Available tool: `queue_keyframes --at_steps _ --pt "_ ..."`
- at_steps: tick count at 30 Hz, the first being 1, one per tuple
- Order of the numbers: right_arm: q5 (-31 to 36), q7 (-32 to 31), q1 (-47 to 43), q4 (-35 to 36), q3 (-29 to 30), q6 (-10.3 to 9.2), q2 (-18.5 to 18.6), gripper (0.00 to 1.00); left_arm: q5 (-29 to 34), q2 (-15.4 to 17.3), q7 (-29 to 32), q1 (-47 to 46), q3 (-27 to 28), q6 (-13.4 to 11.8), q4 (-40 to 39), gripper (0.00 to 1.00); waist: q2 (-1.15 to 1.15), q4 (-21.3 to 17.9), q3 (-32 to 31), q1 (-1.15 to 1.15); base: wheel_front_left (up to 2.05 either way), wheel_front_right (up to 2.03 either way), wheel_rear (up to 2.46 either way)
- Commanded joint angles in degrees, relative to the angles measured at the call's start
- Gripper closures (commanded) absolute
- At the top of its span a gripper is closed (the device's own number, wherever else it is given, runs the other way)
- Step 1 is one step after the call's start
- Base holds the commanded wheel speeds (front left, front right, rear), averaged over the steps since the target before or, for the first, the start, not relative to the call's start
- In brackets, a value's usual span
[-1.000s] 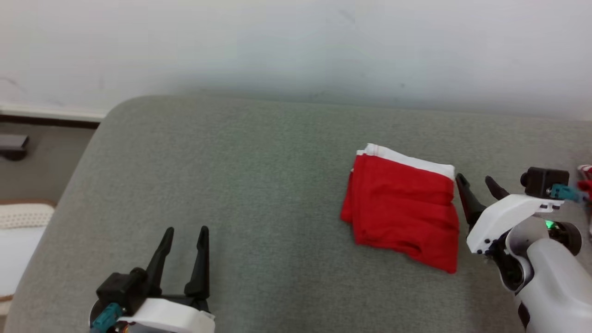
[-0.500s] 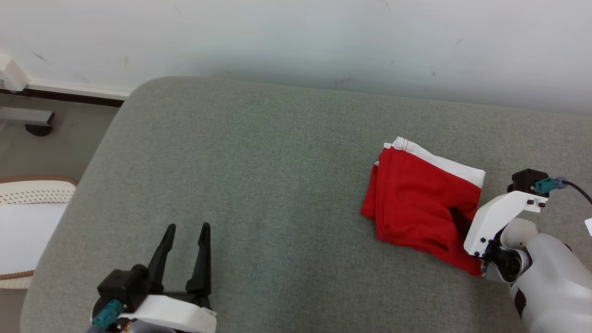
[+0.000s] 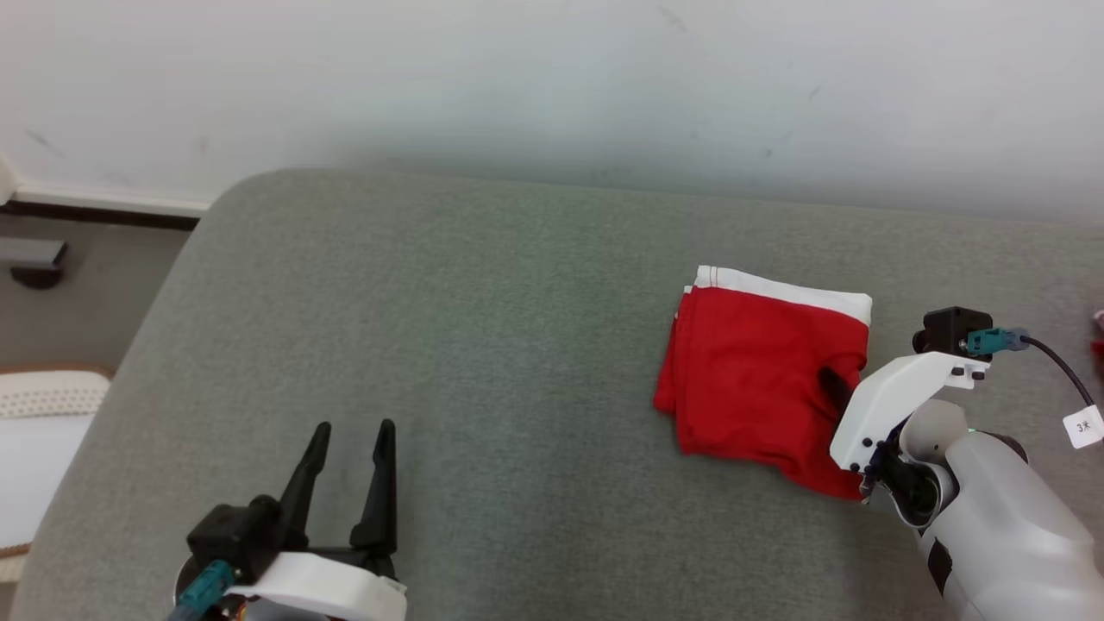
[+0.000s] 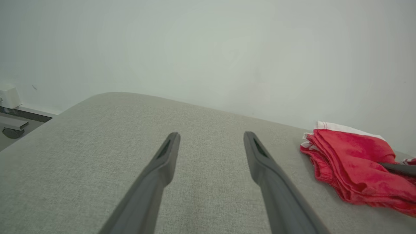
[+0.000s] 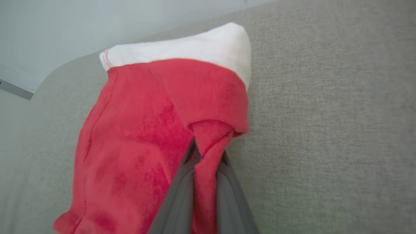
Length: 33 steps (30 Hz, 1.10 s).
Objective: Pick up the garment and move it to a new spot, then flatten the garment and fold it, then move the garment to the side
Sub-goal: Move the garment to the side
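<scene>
The garment (image 3: 759,379) is a folded red piece with a white band along its far edge, lying on the grey cushion (image 3: 483,345) right of the middle. My right gripper (image 3: 835,388) is shut on a pinch of red fabric at the garment's right edge; in the right wrist view the garment (image 5: 152,136) is squeezed between both fingers (image 5: 182,182). My left gripper (image 3: 352,435) stands open at the lower left, well away from the garment, with nothing between its fingers. In the left wrist view the garment (image 4: 351,162) lies far to the right of the gripper (image 4: 211,138).
A pale wall (image 3: 552,78) runs behind the cushion. The cushion's rounded left edge drops to the floor (image 3: 78,293), where a white basket (image 3: 43,431) stands. A cable with a white tag (image 3: 1082,425) hangs from my right wrist.
My right gripper moved in over the garment's right edge and closed on a fold of red fabric. The head camera shifted between frames. The left gripper stayed still.
</scene>
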State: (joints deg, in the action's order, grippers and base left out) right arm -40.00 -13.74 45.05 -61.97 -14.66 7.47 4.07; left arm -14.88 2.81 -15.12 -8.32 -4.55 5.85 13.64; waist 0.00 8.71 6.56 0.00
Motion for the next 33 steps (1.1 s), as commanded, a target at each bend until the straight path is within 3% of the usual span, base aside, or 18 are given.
queue_keyframes --at_steps 1,20,27,33 --pt "-0.71 0.43 -0.94 0.39 -0.37 0.02 0.73 1.0 0.53 0.21 0.04 0.07 -0.15 0.15 -0.18 0.0 0.0 -1.27 -0.99 0.0 0.0 0.0 0.0" --pt "-5.23 2.63 -4.08 4.6 -7.73 0.02 3.43 1.0 -0.89 0.2 0.04 -0.74 -8.39 0.25 0.17 0.0 0.0 -21.11 -4.95 0.0 0.0 0.0 0.0" --pt "-7.28 3.34 -5.08 6.53 -9.82 0.02 3.96 1.0 -0.8 0.21 0.04 -1.64 -11.95 0.05 0.75 0.0 0.0 -25.56 -4.61 0.0 0.0 0.0 0.0" --pt "-8.57 4.1 -5.17 8.12 -11.19 0.02 4.34 1.0 -0.89 0.22 0.04 -2.15 -13.0 -0.24 1.06 0.0 0.0 -26.69 -3.75 0.0 0.0 0.0 0.0"
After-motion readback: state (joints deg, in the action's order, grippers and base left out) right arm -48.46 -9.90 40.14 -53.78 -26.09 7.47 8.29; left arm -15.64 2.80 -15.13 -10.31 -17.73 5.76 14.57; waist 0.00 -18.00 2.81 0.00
